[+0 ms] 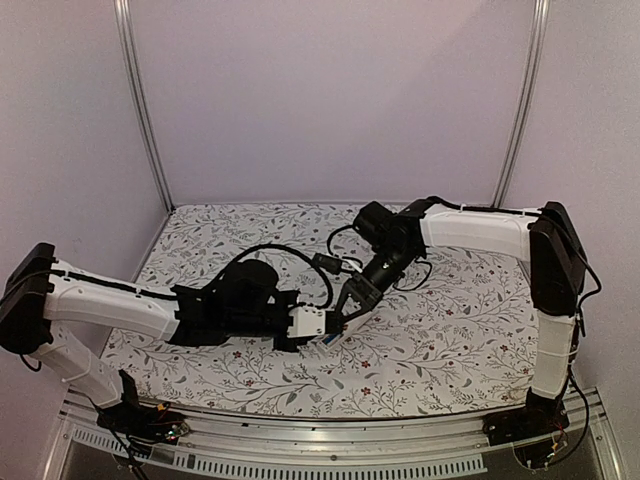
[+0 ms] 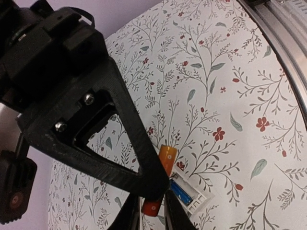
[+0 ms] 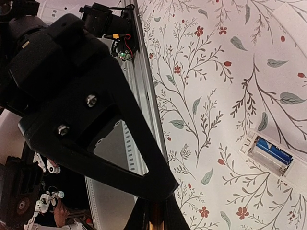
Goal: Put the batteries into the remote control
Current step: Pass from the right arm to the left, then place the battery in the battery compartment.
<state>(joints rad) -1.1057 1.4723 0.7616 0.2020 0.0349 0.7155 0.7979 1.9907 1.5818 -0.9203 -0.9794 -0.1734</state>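
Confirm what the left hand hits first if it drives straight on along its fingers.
The orange battery: one end lies between the left hand's fingertips, beside the remote's open recess. Past it, the right hand's fingers holding it, then the remote and the floral cloth. Depth is unclear, so it may be touching now.

Floral cloth lies flat; an apparently metal rail borders its near edge.

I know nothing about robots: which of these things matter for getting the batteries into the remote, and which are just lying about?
Part of the job:
white remote
blue battery, already in its recess
orange battery, in the right gripper
left gripper, closing nearby

Just there:
flowered cloth
black cables
metal rail at the near edge
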